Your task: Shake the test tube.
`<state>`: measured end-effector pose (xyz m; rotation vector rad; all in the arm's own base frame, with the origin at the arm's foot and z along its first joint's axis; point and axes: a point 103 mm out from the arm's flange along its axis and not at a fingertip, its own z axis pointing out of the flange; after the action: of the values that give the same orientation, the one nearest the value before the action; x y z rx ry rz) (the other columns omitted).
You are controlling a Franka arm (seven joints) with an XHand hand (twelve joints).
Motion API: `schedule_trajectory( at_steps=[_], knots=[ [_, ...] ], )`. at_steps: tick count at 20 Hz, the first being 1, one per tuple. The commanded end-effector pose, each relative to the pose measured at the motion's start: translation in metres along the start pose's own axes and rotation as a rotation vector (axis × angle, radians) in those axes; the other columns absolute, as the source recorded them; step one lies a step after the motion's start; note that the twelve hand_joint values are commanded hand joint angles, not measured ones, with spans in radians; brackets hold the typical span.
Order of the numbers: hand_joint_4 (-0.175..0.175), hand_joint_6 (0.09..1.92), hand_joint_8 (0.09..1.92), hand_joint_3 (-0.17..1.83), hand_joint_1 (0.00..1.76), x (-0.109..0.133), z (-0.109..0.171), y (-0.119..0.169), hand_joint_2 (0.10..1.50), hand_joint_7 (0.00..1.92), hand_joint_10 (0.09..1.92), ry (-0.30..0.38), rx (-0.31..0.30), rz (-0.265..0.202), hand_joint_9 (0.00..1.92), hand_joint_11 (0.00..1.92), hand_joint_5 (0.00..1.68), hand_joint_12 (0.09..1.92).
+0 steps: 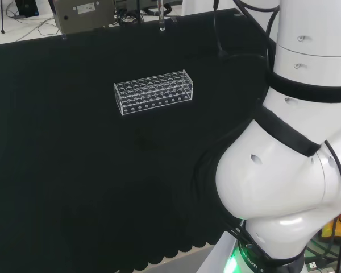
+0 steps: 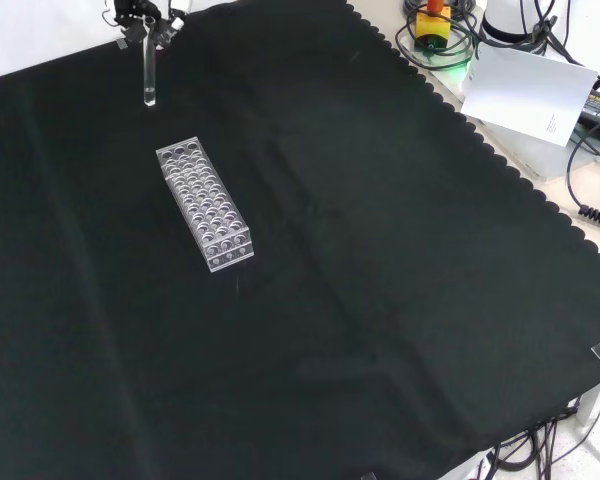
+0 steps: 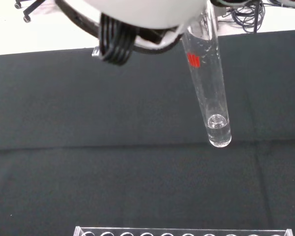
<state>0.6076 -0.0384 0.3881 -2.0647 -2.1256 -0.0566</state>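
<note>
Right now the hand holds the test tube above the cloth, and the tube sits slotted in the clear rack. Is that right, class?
Not quite. The hand does hold the test tube above the cloth, but the tube hangs clear of the rack, not slotted in it. The front view shows this.

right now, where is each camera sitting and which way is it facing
Head view: behind and above the arm's base, looking over the white arm links at the rack on the black cloth.
Front view: in front of the arm, looking down on the cloth; the hand at the top edge holds the test tube above the cloth, beyond the rack's far end.
Wrist view: at the wrist, looking past the hand at the tube, a little clear liquid at its bottom.
Shared: all three views show the rack; front and wrist views share the tube.
</note>
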Motion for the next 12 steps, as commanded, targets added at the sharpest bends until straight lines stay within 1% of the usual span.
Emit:
schedule_trajectory(
  at_steps=[1, 7, 10, 12],
  knots=[
    [-0.175, 0.54, 0.51, 0.64, 1.23, 0.002, 0.003, -0.005, 0.65, 1.72, 0.66, 0.004, 0.014, -0.003, 1.65, 1.44, 1.33, 0.86],
    [-0.175, 0.54, 0.51, 0.64, 1.23, 0.008, 0.013, -0.006, 0.65, 1.72, 0.66, 0.023, 0.027, -0.005, 1.65, 1.44, 1.33, 0.86],
    [-0.175, 0.54, 0.51, 0.64, 1.23, 0.016, 0.020, -0.004, 0.65, 1.72, 0.66, 0.037, 0.038, -0.018, 1.65, 1.44, 1.33, 0.86],
    [-0.175, 0.54, 0.51, 0.64, 1.23, 0.025, 0.025, -0.002, 0.65, 1.72, 0.66, 0.047, 0.047, -0.035, 1.65, 1.44, 1.33, 0.86]
  ],
)
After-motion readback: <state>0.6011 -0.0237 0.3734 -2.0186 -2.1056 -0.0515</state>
